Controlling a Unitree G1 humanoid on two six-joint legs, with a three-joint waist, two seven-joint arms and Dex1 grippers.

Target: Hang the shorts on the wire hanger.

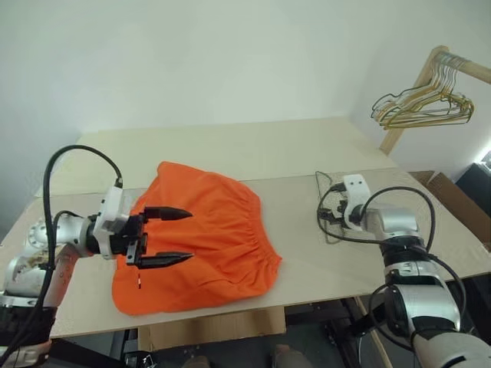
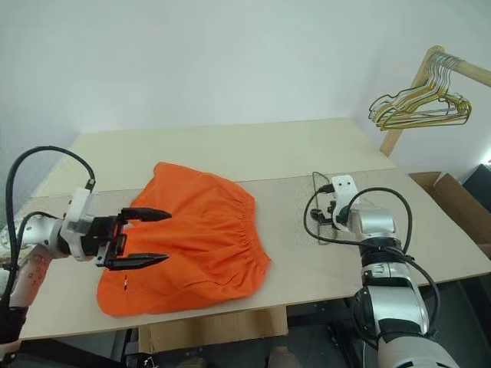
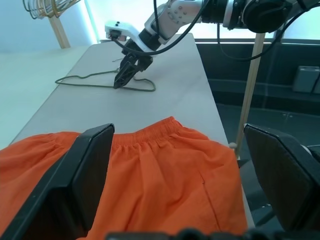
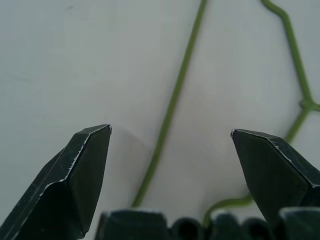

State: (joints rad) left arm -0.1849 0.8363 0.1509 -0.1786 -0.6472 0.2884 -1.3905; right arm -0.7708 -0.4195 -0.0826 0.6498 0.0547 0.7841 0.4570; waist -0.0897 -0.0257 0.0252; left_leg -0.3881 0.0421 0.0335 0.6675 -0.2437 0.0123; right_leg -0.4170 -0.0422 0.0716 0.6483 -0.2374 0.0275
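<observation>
A: Start with the big stuff. What's down there?

B: A pale table point(image 1: 307, 153) runs across the head views. The shorts point(image 1: 207, 230) lie flat on its near-left part, bright orange, gathered waistband toward the right, one edge close to the table's front.

A: And past the table?

B: A wooden rack point(image 2: 430, 77) at far right carries a bunch of hangers point(image 2: 418, 107), gold and dark wire (well apart from everything on the table).

A: The arms?

B: The left gripper point(image 1: 165, 236) hovers over the left part of the shorts, pointing right, its two black fingers spread wide with nothing between them. The left wrist view shows orange cloth between and beyond those fingers, and whether they touch it I cannot tell.

A: The wire hanger?

B: On the table to the right of the shorts, well apart from them. From the head it is mostly hidden behind the right arm; the left wrist view lays out its thin olive triangle point(image 3: 100, 81) flat on the board, with the right gripper point(image 3: 125, 77) pointing down at it.

A: Is it gripped?

B: No. The right wrist view shows the right gripper's fingers point(image 4: 80, 170) spread, green wire crossing the gap between them, untouched.
</observation>
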